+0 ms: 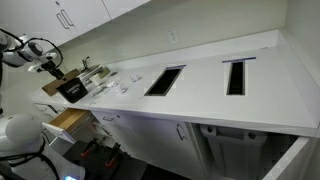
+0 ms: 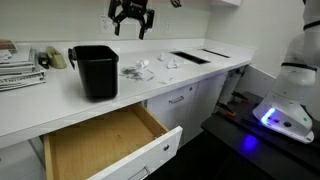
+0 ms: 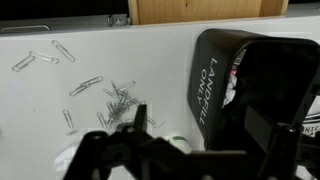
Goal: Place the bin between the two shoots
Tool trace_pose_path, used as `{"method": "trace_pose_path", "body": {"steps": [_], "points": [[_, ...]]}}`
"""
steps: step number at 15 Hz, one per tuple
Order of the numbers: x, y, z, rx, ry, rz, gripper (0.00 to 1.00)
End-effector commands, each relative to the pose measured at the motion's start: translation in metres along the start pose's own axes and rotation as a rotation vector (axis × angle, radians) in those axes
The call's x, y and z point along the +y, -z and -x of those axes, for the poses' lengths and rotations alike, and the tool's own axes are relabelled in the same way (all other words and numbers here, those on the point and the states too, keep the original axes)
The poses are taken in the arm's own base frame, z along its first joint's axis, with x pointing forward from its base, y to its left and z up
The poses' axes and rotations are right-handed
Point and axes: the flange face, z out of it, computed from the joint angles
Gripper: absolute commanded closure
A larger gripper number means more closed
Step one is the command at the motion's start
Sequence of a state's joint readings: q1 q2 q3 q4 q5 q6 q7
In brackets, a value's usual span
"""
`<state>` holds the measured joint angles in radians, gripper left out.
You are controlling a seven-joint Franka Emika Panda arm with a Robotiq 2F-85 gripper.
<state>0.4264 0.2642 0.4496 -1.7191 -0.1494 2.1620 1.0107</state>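
Black bin [image 2: 97, 72] near edge [image 2: 60, 120] (tool [image 2: 131, 30] aloft)

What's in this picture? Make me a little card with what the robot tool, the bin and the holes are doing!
bin: black, upright on the counter
tool: open, empty, up in the air
chutes: nearer chute and farther chute, holes in the counter
paper clips: scattered beside the bin
drawer: pulled open
job: bin not yet between the chutes
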Motion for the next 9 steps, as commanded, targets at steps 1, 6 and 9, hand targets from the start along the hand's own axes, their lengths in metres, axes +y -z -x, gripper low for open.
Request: {"method": "trace_pose_path", "body": {"steps": [1, 6, 9], "points": [[-0.027, -0.013, -0.014, -0.036, -0.005, -0.006, 0.00], [-0.049, -0.034, -0.016, -0.051, 0.000, 0.036, 0.00], [-0.057, -0.047, -0.018, -0.066, 0.001, 0.075, 0.00]]}}
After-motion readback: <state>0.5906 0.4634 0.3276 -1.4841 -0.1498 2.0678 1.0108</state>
